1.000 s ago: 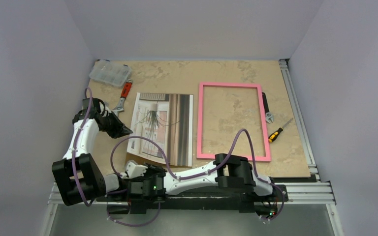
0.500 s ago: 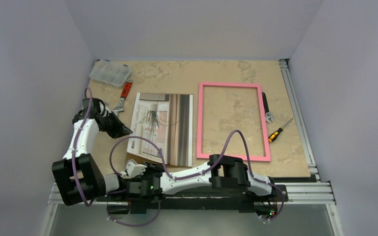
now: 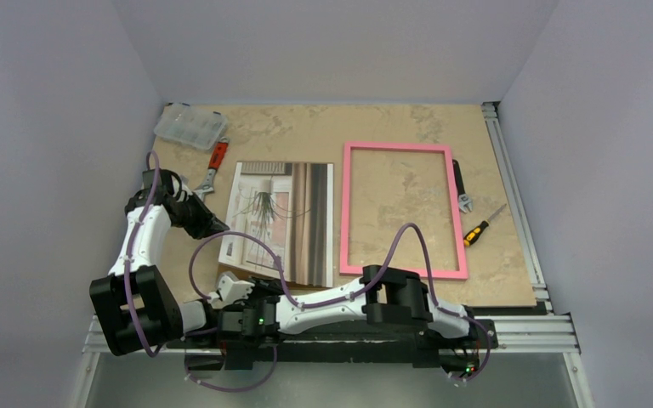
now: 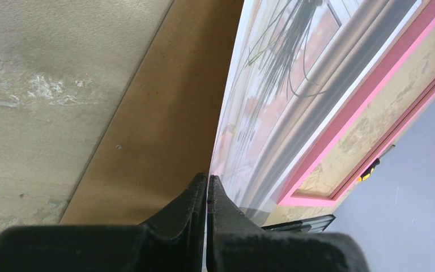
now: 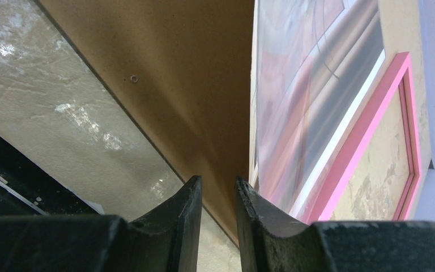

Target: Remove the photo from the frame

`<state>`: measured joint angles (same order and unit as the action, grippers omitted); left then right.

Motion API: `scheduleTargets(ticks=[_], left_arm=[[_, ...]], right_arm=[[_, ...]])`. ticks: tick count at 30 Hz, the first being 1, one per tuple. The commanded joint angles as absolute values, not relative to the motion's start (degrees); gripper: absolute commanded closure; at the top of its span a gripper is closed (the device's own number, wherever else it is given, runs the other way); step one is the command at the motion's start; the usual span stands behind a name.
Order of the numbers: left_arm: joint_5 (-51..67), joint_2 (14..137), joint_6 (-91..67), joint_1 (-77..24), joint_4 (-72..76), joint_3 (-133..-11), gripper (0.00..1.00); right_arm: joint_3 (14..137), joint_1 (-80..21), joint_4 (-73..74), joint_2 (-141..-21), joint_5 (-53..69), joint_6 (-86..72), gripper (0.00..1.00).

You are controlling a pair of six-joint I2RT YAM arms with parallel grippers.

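The pink frame (image 3: 397,147) lies flat at centre right, with bare table showing through its opening. The photo (image 3: 281,221), a print of a hanging plant and curtains, lies left of it on a brown backing board (image 4: 158,113). My left gripper (image 3: 223,228) is at the photo's left edge, and in the left wrist view it (image 4: 206,184) is shut on that thin edge. My right gripper (image 3: 221,293) is at the middle of the near edge. In the right wrist view it (image 5: 218,190) stands slightly open, with the board's edge (image 5: 204,102) behind the gap. The frame also shows in both wrist views (image 4: 374,93) (image 5: 358,141).
A clear organiser box (image 3: 190,127) sits at the far left. A red-handled wrench (image 3: 213,166) lies just beyond my left gripper. A black wrench (image 3: 462,191) and a yellow screwdriver (image 3: 483,226) lie right of the frame. Metal rails (image 3: 519,195) edge the table on the right and near sides.
My right arm has shifted a little to the left, bringing its gripper closer to the near edge of the photo. The left arm, photo and frame have not moved.
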<state>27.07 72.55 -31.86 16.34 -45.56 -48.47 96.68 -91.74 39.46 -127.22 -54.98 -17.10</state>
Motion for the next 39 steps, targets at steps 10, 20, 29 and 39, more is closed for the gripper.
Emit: scheduleTargets(ticks=[10,20,29,39], left_arm=[[27.2,73.5,-30.4,16.1,-45.5,-51.2,1.0],[27.1,74.1,-30.5,16.1,-45.4,-51.6,1.0],[26.7,74.2,-30.6,16.1,-45.3,-51.6,1.0],[26.6,74.5,-30.7,16.1,-45.0,-51.3,1.0]], right_arm=[[97.8,-91.7,41.3,-122.9,-55.4,-19.2,0.73],[97.8,-91.9,41.4,-122.6,-54.8,-18.9,0.7],[97.2,-92.3,39.6,-121.6,-52.9,-17.4,0.66],[97.2,-92.7,39.7,-121.1,-52.6,-17.7,0.65]])
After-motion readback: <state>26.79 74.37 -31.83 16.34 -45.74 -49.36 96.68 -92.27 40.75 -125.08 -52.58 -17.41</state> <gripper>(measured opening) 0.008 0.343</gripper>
